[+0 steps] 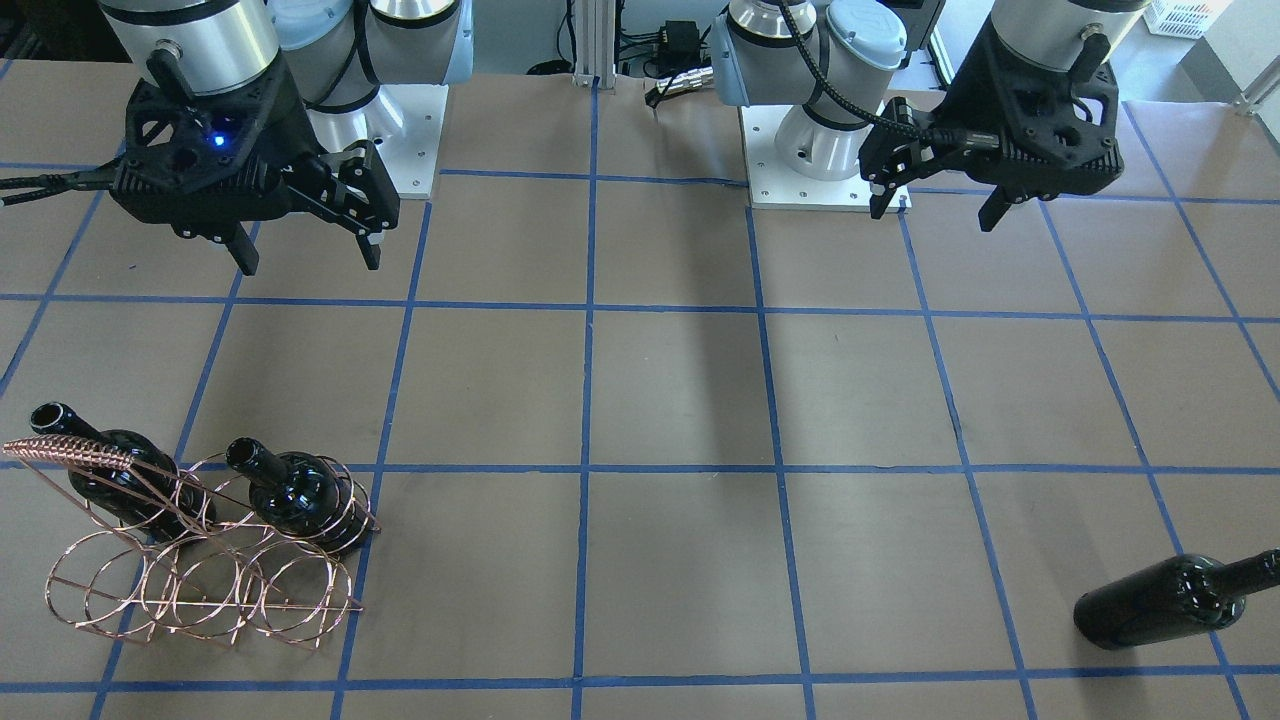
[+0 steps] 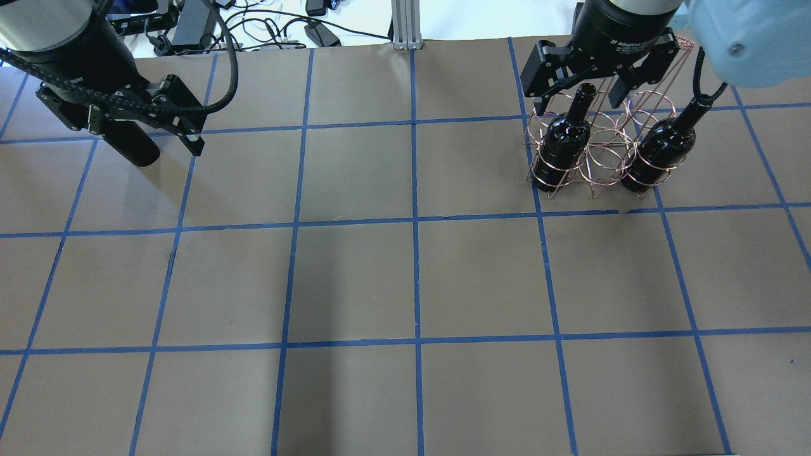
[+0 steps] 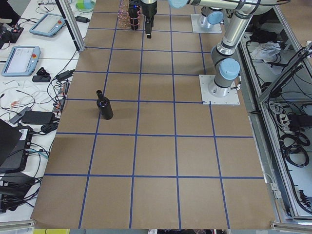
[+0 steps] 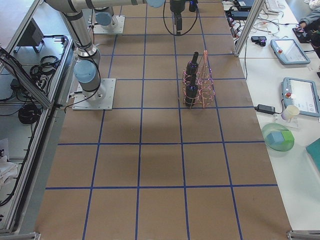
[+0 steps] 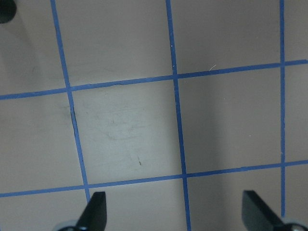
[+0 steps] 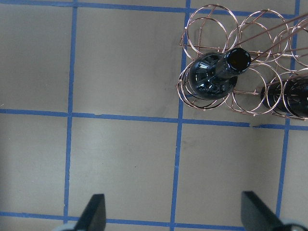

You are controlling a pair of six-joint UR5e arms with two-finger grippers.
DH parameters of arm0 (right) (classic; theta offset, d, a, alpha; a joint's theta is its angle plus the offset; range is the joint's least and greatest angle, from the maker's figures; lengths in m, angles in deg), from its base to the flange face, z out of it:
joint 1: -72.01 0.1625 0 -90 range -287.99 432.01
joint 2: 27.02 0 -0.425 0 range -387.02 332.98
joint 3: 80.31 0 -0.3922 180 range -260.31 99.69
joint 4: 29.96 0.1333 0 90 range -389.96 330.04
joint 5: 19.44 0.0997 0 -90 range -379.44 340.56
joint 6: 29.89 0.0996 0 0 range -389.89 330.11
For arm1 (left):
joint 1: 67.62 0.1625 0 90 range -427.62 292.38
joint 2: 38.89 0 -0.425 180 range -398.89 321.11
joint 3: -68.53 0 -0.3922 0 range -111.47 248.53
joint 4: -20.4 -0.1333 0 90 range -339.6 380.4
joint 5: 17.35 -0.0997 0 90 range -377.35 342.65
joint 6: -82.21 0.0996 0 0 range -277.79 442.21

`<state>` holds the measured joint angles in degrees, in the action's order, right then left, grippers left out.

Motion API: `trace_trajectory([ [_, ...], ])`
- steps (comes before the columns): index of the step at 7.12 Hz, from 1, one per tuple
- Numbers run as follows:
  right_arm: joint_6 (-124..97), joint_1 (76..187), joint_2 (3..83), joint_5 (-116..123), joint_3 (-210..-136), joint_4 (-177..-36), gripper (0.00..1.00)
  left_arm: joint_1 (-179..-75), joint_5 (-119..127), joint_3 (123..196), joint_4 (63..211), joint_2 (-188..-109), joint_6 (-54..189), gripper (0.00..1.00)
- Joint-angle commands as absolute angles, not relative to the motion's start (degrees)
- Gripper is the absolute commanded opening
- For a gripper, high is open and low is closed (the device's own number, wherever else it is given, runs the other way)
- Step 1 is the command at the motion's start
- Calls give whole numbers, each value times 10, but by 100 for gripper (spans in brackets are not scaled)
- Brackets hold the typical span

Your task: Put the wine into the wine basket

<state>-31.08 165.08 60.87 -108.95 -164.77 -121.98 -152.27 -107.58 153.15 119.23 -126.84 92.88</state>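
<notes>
Left gripper (image 1: pixel 935 210) and right gripper (image 1: pixel 308 262) are held apart, empty. Two bottles (image 1: pixel 105 490) (image 1: pixel 300 495) are seated in the basket (image 1: pixel 75 453); the third bottle (image 3: pixel 104 105) is stood upright on the worktop (image 1: pixel 680 400), well apart.

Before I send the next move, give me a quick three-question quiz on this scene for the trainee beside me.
1. How many bottles sit in the wine basket? A) one B) two C) three
2. True or false: the left gripper and the right gripper are both open and empty.
3. Fill in: the loose bottle stands on the table on the robot's ____ side.
Key: 1 B; 2 true; 3 left.
</notes>
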Motion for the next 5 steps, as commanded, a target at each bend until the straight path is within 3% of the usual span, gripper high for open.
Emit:
trace_trajectory([
  [1, -314, 1650, 610, -1088, -1648, -1221, 100, -1497, -1081, 1531, 1182, -1273, 932, 100],
  [3, -314, 1650, 609, -1090, -1648, -1220, 100, -1472, -1081, 1519, 1169, -1291, 955, 100],
  [5, -314, 1650, 609, -1090, -1649, -1219, 100, -1431, -1105, 1450, 1159, -1341, 1026, 100],
])
